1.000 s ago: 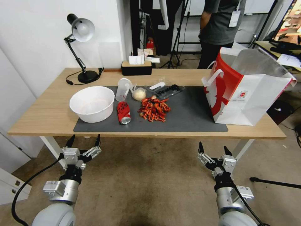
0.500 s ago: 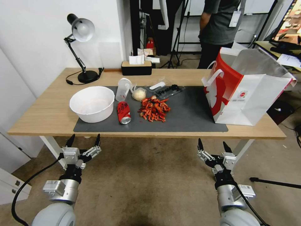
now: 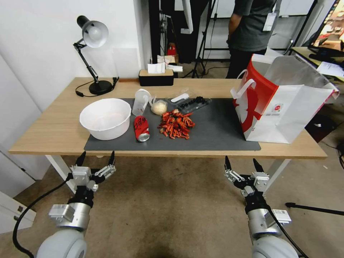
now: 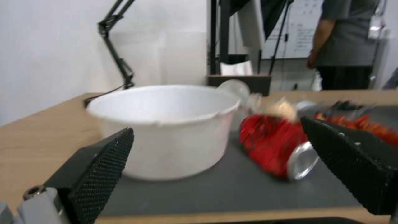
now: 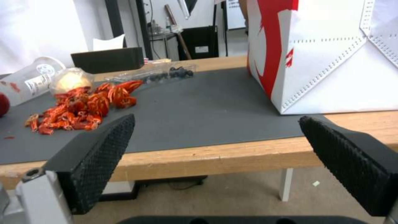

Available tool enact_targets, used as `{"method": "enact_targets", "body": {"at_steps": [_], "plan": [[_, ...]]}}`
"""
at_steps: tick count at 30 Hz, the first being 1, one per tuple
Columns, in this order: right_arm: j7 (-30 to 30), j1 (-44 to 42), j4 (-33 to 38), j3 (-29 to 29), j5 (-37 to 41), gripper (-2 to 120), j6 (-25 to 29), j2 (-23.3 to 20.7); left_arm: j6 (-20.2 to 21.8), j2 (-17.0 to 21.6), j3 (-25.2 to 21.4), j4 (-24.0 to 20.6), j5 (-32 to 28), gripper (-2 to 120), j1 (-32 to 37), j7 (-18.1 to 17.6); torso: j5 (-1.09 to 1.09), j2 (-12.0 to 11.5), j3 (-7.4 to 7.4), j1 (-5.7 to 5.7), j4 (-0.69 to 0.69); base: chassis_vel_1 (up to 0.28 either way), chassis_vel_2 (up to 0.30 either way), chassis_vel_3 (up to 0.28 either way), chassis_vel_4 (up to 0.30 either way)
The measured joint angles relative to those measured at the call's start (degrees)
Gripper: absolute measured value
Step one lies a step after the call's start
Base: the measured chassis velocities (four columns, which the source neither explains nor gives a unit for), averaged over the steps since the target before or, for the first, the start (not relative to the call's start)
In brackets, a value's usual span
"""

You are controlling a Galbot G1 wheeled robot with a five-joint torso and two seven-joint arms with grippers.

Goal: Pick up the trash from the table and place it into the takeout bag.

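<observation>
Spanning the room, wood table [image 3: 57, 132] with grey mat [image 3: 215, 132], left gripper [image 3: 95, 159] and right gripper [image 3: 243, 165] released below

Head looks down, wrists low, sharing mat [image 3: 215, 132]

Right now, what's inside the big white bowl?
The bowl looks empty: its white inner wall and bottom show nothing lying there. The near wall hides a little of the bottom, so something tiny could sit there unseen.
</observation>
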Motion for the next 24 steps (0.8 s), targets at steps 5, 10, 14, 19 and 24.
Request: {"method": "enact_targets", "body": {"at_steps": [5, 10, 14, 19, 24], "plan": [[-0.16, -0.09, 0.05, 0.11, -0.04, 100, -0.04, -0.26, 5.44, 8.04, 3.84, -2.98, -14.15, 100, -6.63, -3.60, -0.01, 0.00, 0.00, 0.00, -0.01, 0.000, 0.000, 0.000, 0.000], [-0.16, 2.81, -0.94, -1.42, 0.71, 100, -0.47, -1.91, 8.42, 18.98, 4.22, -7.19, -27.82, 100, -10.38, -7.47, 0.01, 0.00, 0.00, 0.00, 0.05, 0.000, 0.000, 0.000, 0.000], [-0.15, 4.09, -1.34, -2.04, 1.29, 100, -0.78, -2.60, 12.06, 22.44, 4.78, -8.29, -29.25, 100, -13.26, -10.71, -0.02, 0.00, 0.00, 0.01, -0.05, 0.000, 0.000, 0.000, 0.000], [-0.02, 6.99, -1.97, -3.70, 2.42, 100, -1.55, -4.29, 19.88, 26.47, 7.50, -9.07, -33.18, 100, -20.51, -17.24, 0.01, 0.00, 0.00, 0.01, 0.06, 0.000, 0.000, 0.000, 0.000], [-0.01, 6.68, -1.96, -3.56, 2.45, 100, -1.66, -4.35, 21.94, 28.46, 13.88, -6.83, -35.14, 100, -27.92, -18.71, -0.01, 0.00, 0.01, 0.01, -0.04, 0.000, 0.000, 0.000, 0.000]]}}
